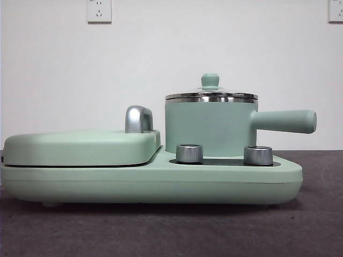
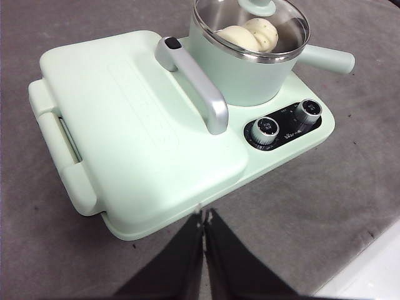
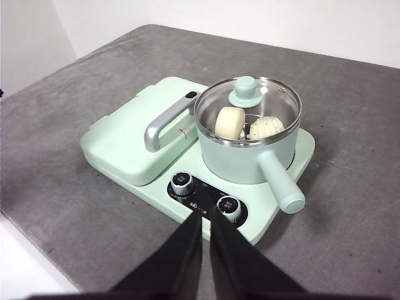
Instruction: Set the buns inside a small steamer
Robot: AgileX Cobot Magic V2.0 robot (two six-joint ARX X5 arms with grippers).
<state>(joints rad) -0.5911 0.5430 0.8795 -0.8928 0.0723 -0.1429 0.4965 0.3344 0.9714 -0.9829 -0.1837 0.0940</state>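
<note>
The small steamer (image 1: 209, 127) is a mint green pot with a steel rim, a side handle (image 1: 284, 121) and a glass lid on it. It also shows in the right wrist view (image 3: 247, 159) and the left wrist view (image 2: 240, 72). Through the lid I see the smooth plain bun (image 3: 229, 121) and the ridged bun (image 3: 267, 127) inside; both show in the left wrist view too, the plain bun (image 2: 237, 36) and the ridged bun (image 2: 264, 31). My left gripper (image 2: 204, 215) is shut and empty, back from the appliance. My right gripper (image 3: 205, 215) is shut and empty, above the knobs' side.
The steamer stands on a mint green base (image 1: 161, 182) with two steel knobs (image 1: 189, 153). A flat griddle lid (image 1: 80, 147) with a chrome handle (image 1: 138, 119) covers its other half. Grey table surface (image 3: 62, 125) lies all around; the table's edge (image 2: 369, 275) is near the left gripper.
</note>
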